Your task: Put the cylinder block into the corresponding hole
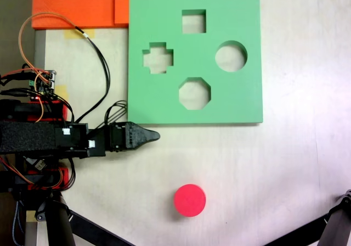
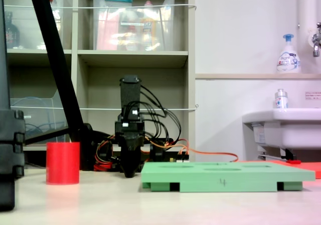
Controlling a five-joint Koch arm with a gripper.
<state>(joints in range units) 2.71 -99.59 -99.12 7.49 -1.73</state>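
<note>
The red-pink cylinder block [image 1: 190,200] stands upright on the pale table, below and to the right of my gripper; in another fixed view it stands at the left [image 2: 62,163]. The green foam board [image 1: 241,98] lies flat at the top centre and shows edge-on [image 2: 225,177] in the low fixed view. Its circular hole [image 1: 231,56] is at the right, with the square above, the cross at the left and the octagon below. My black gripper [image 1: 156,136] points right, just below the board's lower left corner, part open and holding nothing. It hangs tip-down near the table [image 2: 130,172].
Orange foam sheets [image 1: 77,4] lie at the top left beside the board. Wires [image 1: 98,54] loop over the table above the arm base. Black stand legs [image 1: 334,229] cross the bottom corners. A shelf unit [image 2: 135,59] and a sink [image 2: 286,129] stand behind.
</note>
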